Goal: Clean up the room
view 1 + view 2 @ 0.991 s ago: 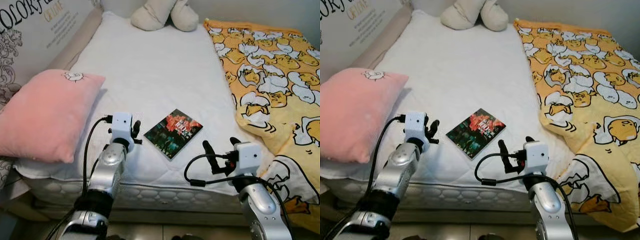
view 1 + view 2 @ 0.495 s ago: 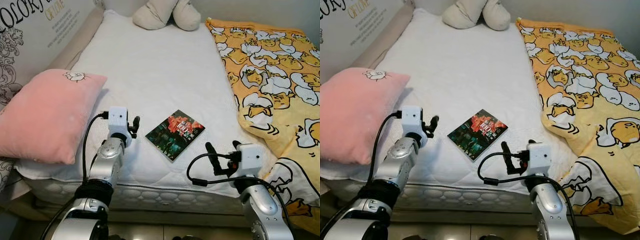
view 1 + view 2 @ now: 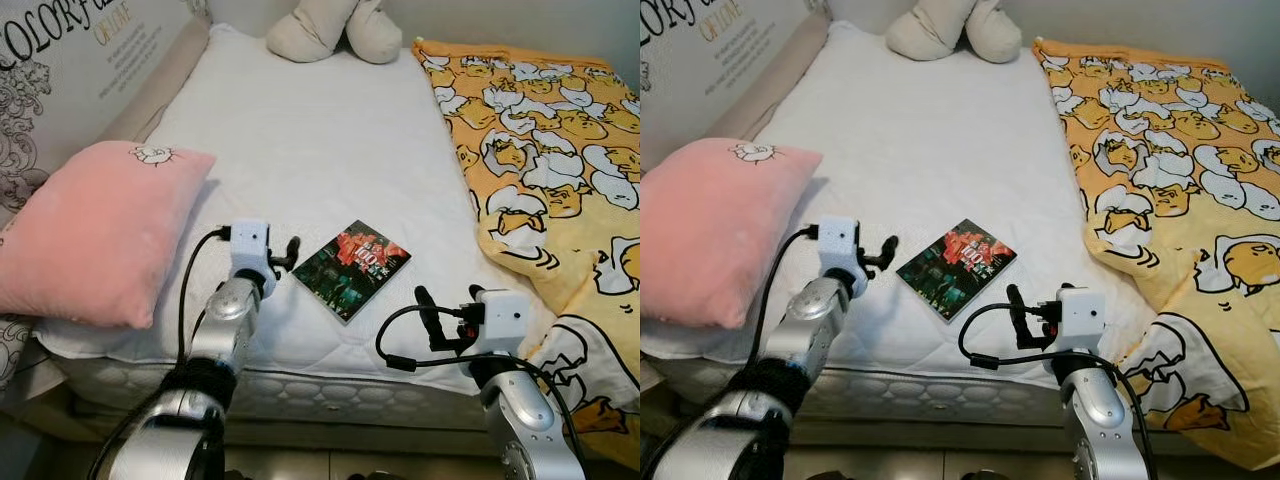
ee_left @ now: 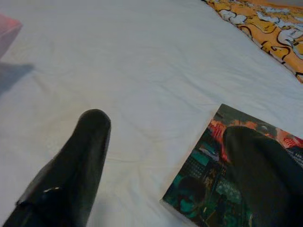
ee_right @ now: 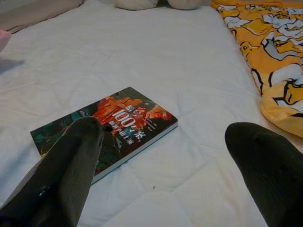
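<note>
A dark-covered book (image 3: 352, 270) with red and teal artwork lies flat on the white mattress (image 3: 300, 140), near its front edge. My left gripper (image 3: 288, 255) is open right at the book's left edge. In the left wrist view one of its fingers (image 4: 260, 170) hangs over the book's corner (image 4: 203, 189) and the other finger (image 4: 75, 161) is over bare sheet. My right gripper (image 3: 445, 305) is open low over the front of the bed, just right of the book. Between its fingers the right wrist view shows the book (image 5: 132, 116) ahead.
A pink pillow (image 3: 95, 230) lies at the left of the bed, close to my left arm. A yellow duck-print blanket (image 3: 550, 130) covers the right side. A cream plush toy (image 3: 330, 30) sits at the far end. A lettered panel (image 3: 60, 70) borders the left.
My left gripper has moved right across the sheet, up to the book's left edge. The right arm has hardly moved. The book lies where it was.
</note>
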Controlling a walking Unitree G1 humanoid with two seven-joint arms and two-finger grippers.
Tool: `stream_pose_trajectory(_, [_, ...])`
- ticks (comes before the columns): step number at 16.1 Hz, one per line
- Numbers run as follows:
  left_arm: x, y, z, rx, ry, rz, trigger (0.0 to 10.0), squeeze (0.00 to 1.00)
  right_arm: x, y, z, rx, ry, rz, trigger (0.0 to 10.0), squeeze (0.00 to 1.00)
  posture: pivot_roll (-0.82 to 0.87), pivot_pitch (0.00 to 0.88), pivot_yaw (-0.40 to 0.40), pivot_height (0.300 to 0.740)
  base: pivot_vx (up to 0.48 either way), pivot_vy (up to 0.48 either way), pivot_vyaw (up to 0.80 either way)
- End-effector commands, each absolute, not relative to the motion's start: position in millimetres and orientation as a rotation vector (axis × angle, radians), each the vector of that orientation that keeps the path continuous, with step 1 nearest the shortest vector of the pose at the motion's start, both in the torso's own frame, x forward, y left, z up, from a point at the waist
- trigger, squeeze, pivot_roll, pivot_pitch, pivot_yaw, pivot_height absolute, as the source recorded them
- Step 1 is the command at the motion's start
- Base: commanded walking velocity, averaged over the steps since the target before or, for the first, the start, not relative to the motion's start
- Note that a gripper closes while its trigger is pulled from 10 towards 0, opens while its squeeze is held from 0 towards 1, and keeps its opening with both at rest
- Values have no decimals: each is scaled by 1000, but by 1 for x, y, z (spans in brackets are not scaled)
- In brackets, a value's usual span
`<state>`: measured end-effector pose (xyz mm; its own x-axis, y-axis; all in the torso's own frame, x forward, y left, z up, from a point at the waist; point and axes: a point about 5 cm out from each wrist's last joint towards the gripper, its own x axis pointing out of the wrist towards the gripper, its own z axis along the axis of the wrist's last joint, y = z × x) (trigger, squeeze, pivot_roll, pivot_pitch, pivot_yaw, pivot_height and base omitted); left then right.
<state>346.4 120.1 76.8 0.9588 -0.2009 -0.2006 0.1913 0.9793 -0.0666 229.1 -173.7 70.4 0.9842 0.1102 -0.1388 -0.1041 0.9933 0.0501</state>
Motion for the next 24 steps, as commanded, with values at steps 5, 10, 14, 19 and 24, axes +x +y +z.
stream_pose_trajectory(5, [359,116,80,-82,271,-253,10000,1000,218,-178,75,3,148,89,10000,0,-155,93,-34,740,0,0,0])
stream_pose_trajectory(10, [356,113,66,-113,389,-262,10000,0,172,-170,79,48,218,178,10000,0,-245,240,-33,740,0,0,0])
stream_pose_trajectory(14, [352,116,59,-145,414,-255,10000,0,145,-170,79,39,293,207,10000,0,-278,331,-58,740,0,0,0])
stream_pose_trajectory(19, [355,119,64,-306,399,-228,10000,0,138,-166,81,60,322,202,10000,0,-272,323,-59,740,0,0,0])
stream_pose_trajectory(24, [347,100,55,-550,442,-286,0,0,144,-167,81,69,321,190,10000,0,-268,291,-57,740,0,0,0])
